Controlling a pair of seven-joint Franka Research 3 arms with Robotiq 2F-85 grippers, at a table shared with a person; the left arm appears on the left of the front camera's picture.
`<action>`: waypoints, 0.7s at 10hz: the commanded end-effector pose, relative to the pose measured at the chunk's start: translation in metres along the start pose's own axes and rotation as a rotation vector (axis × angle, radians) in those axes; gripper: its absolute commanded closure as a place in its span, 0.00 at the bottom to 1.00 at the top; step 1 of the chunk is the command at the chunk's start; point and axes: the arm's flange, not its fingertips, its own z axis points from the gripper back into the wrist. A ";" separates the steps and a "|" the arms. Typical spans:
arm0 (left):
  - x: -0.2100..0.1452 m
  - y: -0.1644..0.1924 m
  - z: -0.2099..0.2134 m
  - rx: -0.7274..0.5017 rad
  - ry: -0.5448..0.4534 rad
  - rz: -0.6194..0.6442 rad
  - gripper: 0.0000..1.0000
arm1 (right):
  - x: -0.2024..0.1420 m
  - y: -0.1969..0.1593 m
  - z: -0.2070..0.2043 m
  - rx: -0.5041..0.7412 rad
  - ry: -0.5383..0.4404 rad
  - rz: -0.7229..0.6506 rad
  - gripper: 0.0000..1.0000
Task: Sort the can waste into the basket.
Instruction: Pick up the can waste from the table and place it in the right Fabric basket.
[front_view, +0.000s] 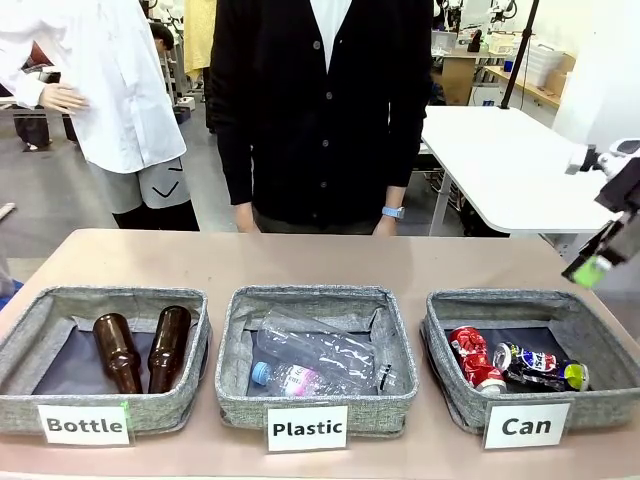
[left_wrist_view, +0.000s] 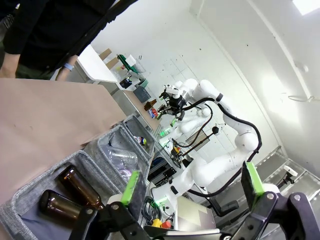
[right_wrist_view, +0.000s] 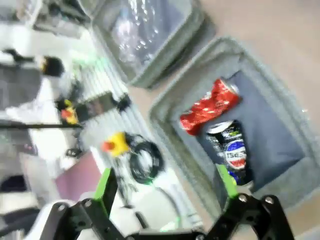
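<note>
Lying: 2 cans (front_view: 515, 366) in basket (front_view: 445, 390)

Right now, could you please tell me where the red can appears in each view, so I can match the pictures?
Front view: red can lies at the left end of the Can basket, lower right.
Left wrist view: too small to tell.
Right wrist view: red can lies right of centre, beside the dark can.
Shared landmark: the Plastic basket.

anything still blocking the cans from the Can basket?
Nothing visible. The red can and the dark can both lie inside the Can basket, side by side. The right tool is open above them, holding nothing.
</note>
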 end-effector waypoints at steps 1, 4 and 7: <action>-0.001 -0.003 -0.001 0.007 0.012 0.012 0.00 | 0.003 -0.014 0.031 0.490 -0.745 -0.601 0.00; -0.001 -0.003 -0.001 0.007 0.012 0.012 0.00 | -0.003 -0.045 0.035 0.653 -0.937 -0.791 0.00; -0.001 -0.003 -0.001 0.007 0.012 0.012 0.00 | -0.013 -0.031 0.034 0.276 -0.222 -0.331 0.00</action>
